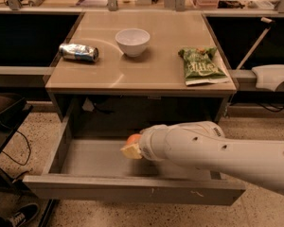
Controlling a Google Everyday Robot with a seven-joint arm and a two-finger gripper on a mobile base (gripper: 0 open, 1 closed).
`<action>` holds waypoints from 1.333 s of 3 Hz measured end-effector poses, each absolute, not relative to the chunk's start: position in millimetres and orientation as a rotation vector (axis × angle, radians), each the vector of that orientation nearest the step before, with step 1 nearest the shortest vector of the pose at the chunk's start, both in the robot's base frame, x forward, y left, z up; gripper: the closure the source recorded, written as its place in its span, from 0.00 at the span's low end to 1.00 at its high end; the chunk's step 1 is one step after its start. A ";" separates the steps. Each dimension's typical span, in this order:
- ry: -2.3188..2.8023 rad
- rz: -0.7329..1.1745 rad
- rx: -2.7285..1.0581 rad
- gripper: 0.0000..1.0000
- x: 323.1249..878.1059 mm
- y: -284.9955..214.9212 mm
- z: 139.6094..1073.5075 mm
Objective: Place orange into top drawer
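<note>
The top drawer (132,189) is pulled open below the tabletop; its grey front panel with pale scratches faces me. My white arm reaches in from the right. My gripper (131,148) is over the middle of the drawer's inside, low above its floor. A bit of the orange (132,138) shows at the gripper's tip, at the top of the pale finger. Most of the fruit is hidden by the wrist.
On the tan tabletop (170,74) stand a white bowl (132,41), a crushed silver can (79,52) lying on its side at the left, and a green chip bag (200,65) at the right. Dark cables and a black stand (4,122) are at the left.
</note>
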State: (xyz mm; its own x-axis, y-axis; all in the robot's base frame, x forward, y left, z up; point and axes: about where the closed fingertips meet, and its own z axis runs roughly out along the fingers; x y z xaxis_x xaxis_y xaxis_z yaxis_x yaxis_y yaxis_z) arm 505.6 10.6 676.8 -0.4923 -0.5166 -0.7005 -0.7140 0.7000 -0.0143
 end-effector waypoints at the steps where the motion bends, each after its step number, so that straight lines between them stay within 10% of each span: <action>1: 2.174 0.426 -0.934 1.00 523.3 18.1 669.2; 4: 2.165 0.427 -0.934 0.35 527.6 14.8 667.4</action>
